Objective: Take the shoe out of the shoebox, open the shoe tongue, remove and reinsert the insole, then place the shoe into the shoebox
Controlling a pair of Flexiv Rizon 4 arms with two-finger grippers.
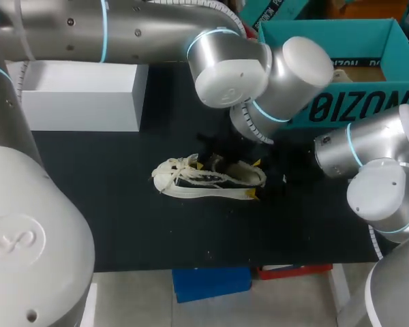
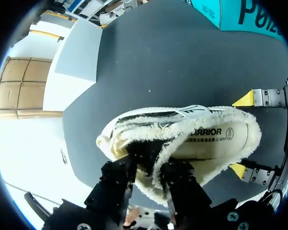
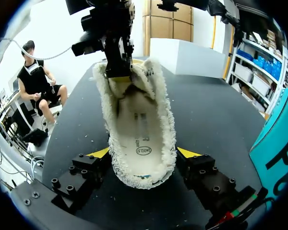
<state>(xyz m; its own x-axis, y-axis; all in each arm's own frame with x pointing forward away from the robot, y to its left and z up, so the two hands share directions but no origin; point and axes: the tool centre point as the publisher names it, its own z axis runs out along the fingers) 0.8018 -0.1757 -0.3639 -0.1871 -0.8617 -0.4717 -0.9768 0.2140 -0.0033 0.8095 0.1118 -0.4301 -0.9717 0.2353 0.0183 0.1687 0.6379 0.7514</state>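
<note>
The black table (image 1: 123,225) lies matte and flat; at its far right stands the teal cardboard shoebox (image 1: 368,41), open at the top; at the far left sits a plain white box (image 1: 82,95), smooth and square-edged; the shoe (image 1: 208,178) is out of the shoebox, resting on its sole mid-table, laces toward the white box's side and heel toward my right arm; it's a cream canvas low-top, every edge frayed and fuzzy, with dark stripes along the side; the right gripper (image 3: 143,153) straddles the heel, fingers set wide, a yellow tip pressed against each side; the left gripper (image 2: 151,179) comes down at the front of the shoe's opening, fingers drawn close, pinching the frayed upper there; inside, the pale printed insole (image 3: 141,139) lies flat along the bottom.
</note>
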